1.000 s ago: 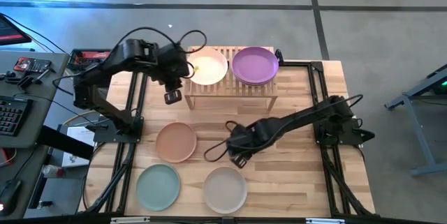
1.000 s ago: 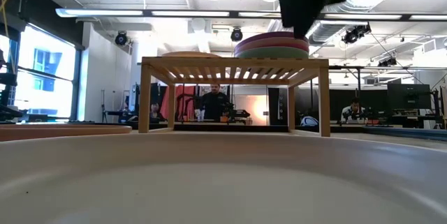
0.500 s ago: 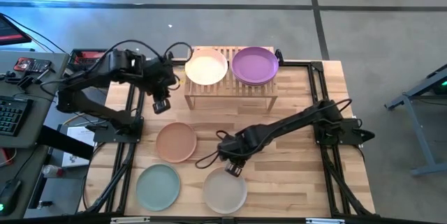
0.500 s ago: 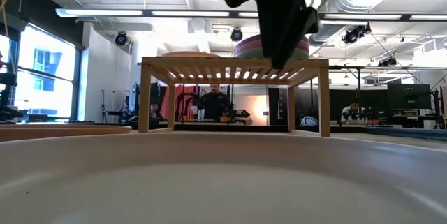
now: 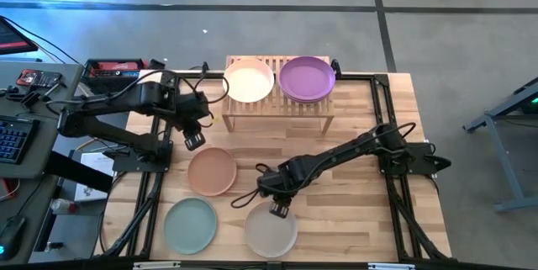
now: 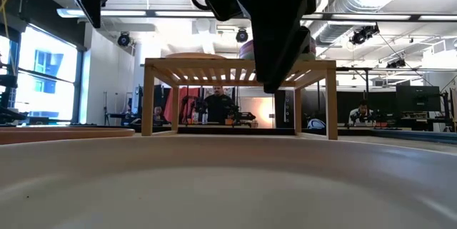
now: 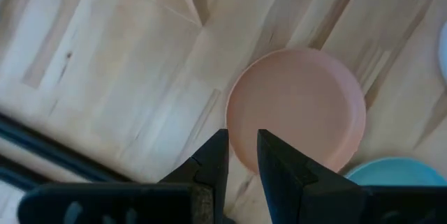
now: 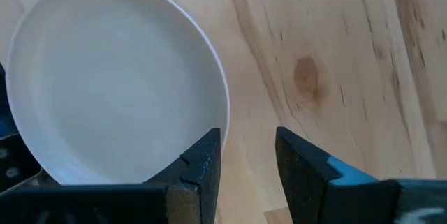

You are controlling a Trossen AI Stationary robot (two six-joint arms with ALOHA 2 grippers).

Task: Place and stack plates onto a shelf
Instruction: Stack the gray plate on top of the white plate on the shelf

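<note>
Three plates lie flat on the table: peach [image 5: 211, 171], mint [image 5: 190, 224] and beige [image 5: 271, 229]. The shelf [image 5: 277, 110] stands near the far edge and carries a pale plate [image 5: 249, 81] and a purple-topped stack [image 5: 307, 79]. My left gripper [image 5: 194, 140] hovers open with a narrow gap just beyond the peach plate's far-left rim [image 7: 241, 123]. My right gripper [image 5: 277, 209] is open above the beige plate's far rim [image 8: 225, 105]. One of its fingers [image 8: 206, 154] is over the plate and the other is over bare wood. In the low view its tip [image 6: 271, 83] hangs clear of the table.
The beige plate's rim [image 6: 228, 179] fills the low view's foreground. The shelf [image 6: 239, 65] stands behind it, with people in the room beyond. The mint plate [image 7: 398, 172] lies close to the peach one. Bare planks [image 5: 353, 211] stretch to the right of the plates.
My left gripper has drawn away from the shelf's left end, toward the near-left, and come down toward the peach plate. My right gripper has moved toward the near edge, from mid-table to the beige plate's far rim, and has sunk lower. No plate has moved.
</note>
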